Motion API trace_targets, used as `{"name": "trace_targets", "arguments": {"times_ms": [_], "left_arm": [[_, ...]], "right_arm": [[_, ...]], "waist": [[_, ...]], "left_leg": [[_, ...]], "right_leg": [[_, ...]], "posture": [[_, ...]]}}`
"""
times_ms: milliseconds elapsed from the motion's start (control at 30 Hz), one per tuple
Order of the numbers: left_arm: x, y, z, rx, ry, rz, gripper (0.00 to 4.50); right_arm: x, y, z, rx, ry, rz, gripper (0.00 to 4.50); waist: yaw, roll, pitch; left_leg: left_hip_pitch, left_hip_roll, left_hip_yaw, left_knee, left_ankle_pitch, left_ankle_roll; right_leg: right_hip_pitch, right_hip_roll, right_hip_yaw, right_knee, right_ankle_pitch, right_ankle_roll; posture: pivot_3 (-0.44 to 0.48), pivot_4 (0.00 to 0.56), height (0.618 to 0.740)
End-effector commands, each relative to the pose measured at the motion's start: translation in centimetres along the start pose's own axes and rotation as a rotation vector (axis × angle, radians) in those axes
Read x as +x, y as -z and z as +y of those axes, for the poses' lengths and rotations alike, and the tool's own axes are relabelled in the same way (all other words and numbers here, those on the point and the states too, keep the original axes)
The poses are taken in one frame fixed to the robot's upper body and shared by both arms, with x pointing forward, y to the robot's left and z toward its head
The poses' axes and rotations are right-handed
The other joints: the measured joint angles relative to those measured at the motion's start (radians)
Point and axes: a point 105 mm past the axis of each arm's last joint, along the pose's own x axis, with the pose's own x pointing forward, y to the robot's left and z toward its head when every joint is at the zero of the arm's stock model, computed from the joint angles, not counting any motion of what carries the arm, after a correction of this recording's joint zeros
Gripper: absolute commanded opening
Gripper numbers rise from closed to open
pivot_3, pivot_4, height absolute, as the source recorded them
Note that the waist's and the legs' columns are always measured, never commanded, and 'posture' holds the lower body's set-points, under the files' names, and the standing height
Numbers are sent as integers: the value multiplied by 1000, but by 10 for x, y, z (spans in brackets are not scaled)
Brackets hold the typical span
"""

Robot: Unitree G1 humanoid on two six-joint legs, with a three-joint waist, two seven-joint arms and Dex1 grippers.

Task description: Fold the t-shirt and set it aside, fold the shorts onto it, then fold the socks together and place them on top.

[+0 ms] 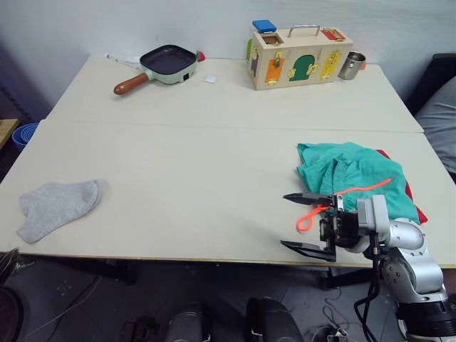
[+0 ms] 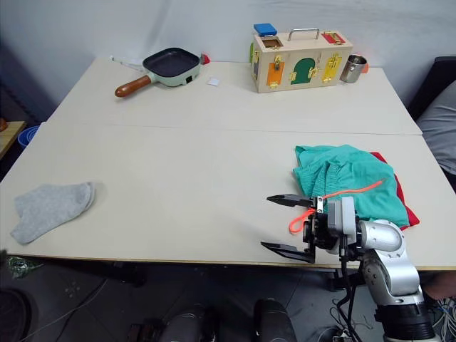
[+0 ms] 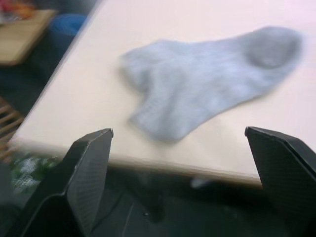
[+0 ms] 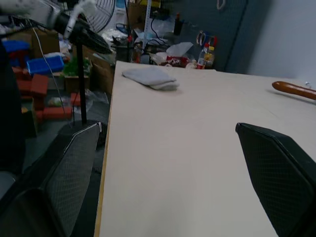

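The teal shorts point(image 1: 348, 172) lie bunched on the right side of the table. They rest on the red t-shirt point(image 1: 412, 194), which peeks out only at their right edge. The orange drawstring point(image 1: 311, 216) of the shorts trails toward the front. My right gripper point(image 1: 308, 223) hovers open at the table's front edge, just left of that loop, holding nothing. A light grey sock point(image 1: 57, 206) lies flat at the front left. In the left wrist view my left gripper point(image 3: 178, 130) is open off the table edge, pointing at the sock point(image 3: 207, 79).
At the back stand a frying pan point(image 1: 167, 63) with a wooden handle, a wooden latch box point(image 1: 299, 57) and a metal cup point(image 1: 351, 65). A blue bin point(image 1: 25, 134) sits on the floor to the left. A wide bare stretch of table point(image 1: 199, 171) separates the sock from the shorts.
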Motion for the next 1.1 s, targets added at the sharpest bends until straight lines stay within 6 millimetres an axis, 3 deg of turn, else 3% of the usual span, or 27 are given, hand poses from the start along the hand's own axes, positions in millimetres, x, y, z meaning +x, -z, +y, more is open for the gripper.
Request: {"name": "trace_targets", "arguments": {"times_ms": [33,200,367,533,633,900,1033,1100], "left_arm": [[20,-6,-13,23,93,78,4500],[57,2,-24,233,221,254,4500],[94,-4,-30,324,252,283,4500],[117,0,-37,328,291,292,4500],[131,1,-35,321,276,284,3875],[144,-2,-34,324,298,245,1450],[144,-1,-52,321,387,226,361],[145,-2,-62,328,422,221,21]], "right_arm": [[8,-9,1,-7,-10,-33,4480],[13,-8,-2,-4,-6,-32,4480],[15,-9,-4,-9,1,-31,4480],[15,-10,-4,-5,19,-31,4480],[16,-9,-4,-1,23,-31,4500],[17,-6,-7,-1,47,-24,4500],[16,-6,-7,-4,57,-9,4500],[15,-7,-8,-7,65,-6,4500]], "waist": [[-4,0,0],[-6,1,1],[-1,1,1],[0,0,1],[2,0,1],[2,0,1],[3,0,1],[6,0,1]], "left_leg": [[0,-1,0,-1,0,0],[0,-1,3,-2,0,0],[0,-1,3,-2,1,-1],[-1,-1,4,-1,2,0],[0,-1,4,-1,4,2],[1,-1,4,1,6,1],[1,-1,3,1,7,2],[1,-2,3,1,7,2]], "right_leg": [[-1,-1,0,0,0,0],[-3,1,1,4,-1,-1],[-4,2,1,6,-1,-2],[-4,2,1,7,-1,-2],[-4,2,0,8,-1,-2],[-4,1,1,13,-1,-2],[-4,1,0,13,-1,-2],[-4,0,0,14,-1,-2]], "posture": [[0,150,740],[0,150,740],[0,150,740],[0,150,740],[0,150,740],[0,150,740],[0,150,740],[0,150,740]]}}
